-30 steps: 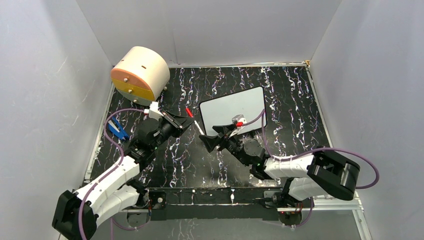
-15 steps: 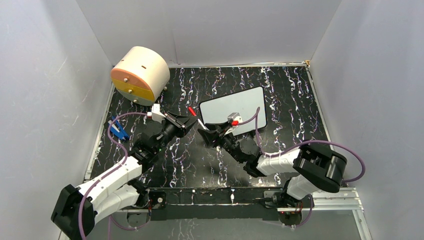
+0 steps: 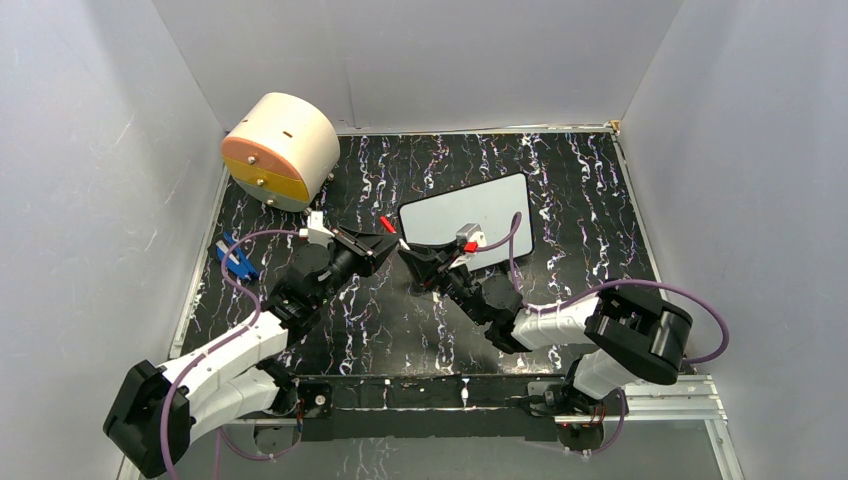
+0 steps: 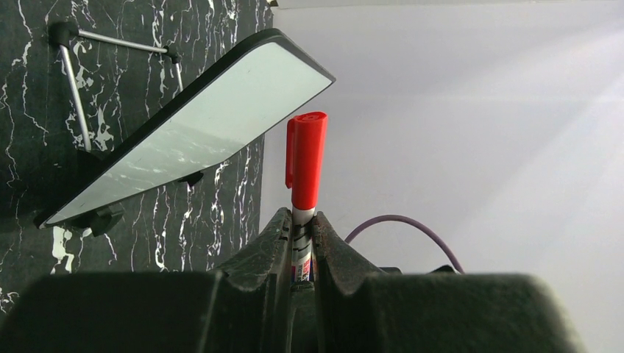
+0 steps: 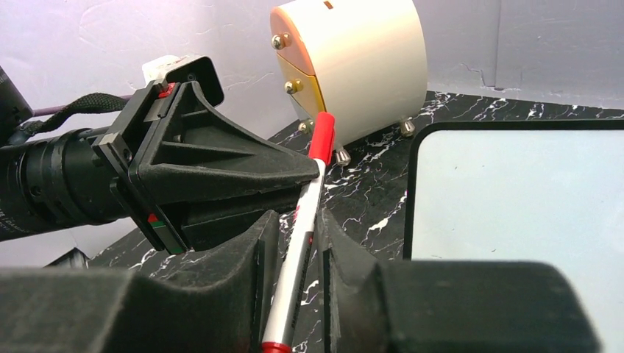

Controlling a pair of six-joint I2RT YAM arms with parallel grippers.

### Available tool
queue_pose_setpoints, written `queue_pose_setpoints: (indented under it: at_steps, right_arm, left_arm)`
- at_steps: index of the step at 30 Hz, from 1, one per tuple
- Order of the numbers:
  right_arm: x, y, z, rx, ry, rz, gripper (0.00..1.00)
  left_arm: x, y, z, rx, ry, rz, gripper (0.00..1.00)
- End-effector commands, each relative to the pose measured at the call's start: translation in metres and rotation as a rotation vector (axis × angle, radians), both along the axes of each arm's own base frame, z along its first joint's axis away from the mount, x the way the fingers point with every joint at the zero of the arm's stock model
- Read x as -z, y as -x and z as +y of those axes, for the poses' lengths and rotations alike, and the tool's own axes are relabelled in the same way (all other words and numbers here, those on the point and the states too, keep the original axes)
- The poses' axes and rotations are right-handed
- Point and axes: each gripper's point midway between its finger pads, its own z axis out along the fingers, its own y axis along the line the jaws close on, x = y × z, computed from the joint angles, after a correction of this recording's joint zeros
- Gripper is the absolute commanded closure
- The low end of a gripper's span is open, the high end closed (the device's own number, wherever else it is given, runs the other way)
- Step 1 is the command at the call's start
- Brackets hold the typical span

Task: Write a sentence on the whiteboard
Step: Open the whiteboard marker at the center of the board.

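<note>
The whiteboard (image 3: 465, 215) leans tilted on a wire stand at mid table, and it also shows in both wrist views (image 4: 199, 125) (image 5: 515, 191). Its face is blank, with no sentence in sight. A marker (image 4: 306, 158) with a red cap and a white barrel is pinched in my left gripper (image 4: 301, 217), which is shut on the barrel just below the cap. My right gripper (image 5: 294, 220) faces it tip to tip, left of the board. Its jaws stand narrowly either side of the marker (image 5: 309, 198) barrel, with a slim gap on one side.
A beige drum (image 3: 280, 148) with an orange and yellow face lies at the back left, and the right wrist view shows this drum (image 5: 353, 66) too. A blue object (image 3: 235, 258) sits near the left edge. Grey walls enclose the black marbled table.
My right gripper moved left to meet the left gripper, and its jaws narrowed from wide open to close around the marker barrel. The left gripper shifted slightly right, still holding the marker.
</note>
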Motion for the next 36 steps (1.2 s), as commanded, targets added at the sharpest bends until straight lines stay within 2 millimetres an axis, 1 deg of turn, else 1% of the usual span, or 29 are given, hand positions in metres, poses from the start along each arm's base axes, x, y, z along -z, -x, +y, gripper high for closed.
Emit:
queue_pose_setpoints:
  at_steps: [1,8,10,11,16,17,20,22,26,27,29,31,34,36]
  right_arm:
    - [-0.039,-0.003,-0.002,0.026,-0.1,-0.073,0.7]
    - [-0.041,-0.004,-0.004,0.033,-0.092,-0.08,0.88]
    - [-0.04,-0.004,-0.002,0.032,-0.071,-0.076,0.97]
    - [-0.04,-0.003,-0.003,0.029,-0.065,-0.078,1.0]
    - [-0.039,0.003,-0.007,0.008,-0.014,-0.085,1.0]
    - [-0.038,0.004,-0.007,-0.003,0.007,-0.084,1.0]
    - [-0.034,0.007,-0.005,-0.05,0.074,-0.062,1.0]
    - [-0.026,0.005,-0.008,-0.066,0.119,-0.012,1.0]
    - [-0.021,0.003,-0.025,-0.089,0.171,0.066,1.0]
    - [-0.023,0.003,-0.031,-0.091,0.18,0.078,1.0]
    - [-0.021,0.001,-0.041,-0.087,0.21,0.105,1.0]
    - [-0.019,0.004,-0.049,-0.11,0.244,0.123,1.0]
    - [-0.02,0.013,-0.057,-0.162,0.285,0.122,1.0]
    - [-0.019,0.017,-0.061,-0.186,0.324,0.135,1.0]
  left_arm:
    - [-0.015,-0.003,-0.001,-0.017,0.038,-0.031,1.0]
    - [-0.013,-0.002,-0.008,-0.003,0.045,-0.013,1.0]
    - [-0.011,-0.002,-0.008,-0.002,0.04,-0.008,1.0]
    - [-0.009,-0.003,-0.007,-0.004,0.036,-0.008,0.99]
    - [-0.002,-0.002,0.003,-0.041,-0.019,-0.016,0.75]
    - [-0.002,-0.002,0.006,-0.05,-0.041,-0.028,0.73]
    - [-0.012,-0.005,0.015,-0.074,-0.153,-0.099,0.67]
    - [-0.014,-0.006,0.023,-0.08,-0.281,-0.139,0.64]
    - [-0.032,-0.006,0.032,-0.072,-0.437,-0.244,0.54]
    - [-0.036,-0.005,0.034,-0.064,-0.476,-0.269,0.51]
    - [-0.044,-0.004,0.035,-0.039,-0.554,-0.33,0.44]
    - [-0.054,-0.002,0.037,-0.01,-0.633,-0.395,0.39]
    - [-0.062,0.003,0.044,0.029,-0.763,-0.478,0.33]
    - [-0.067,0.006,0.047,0.063,-0.845,-0.53,0.31]
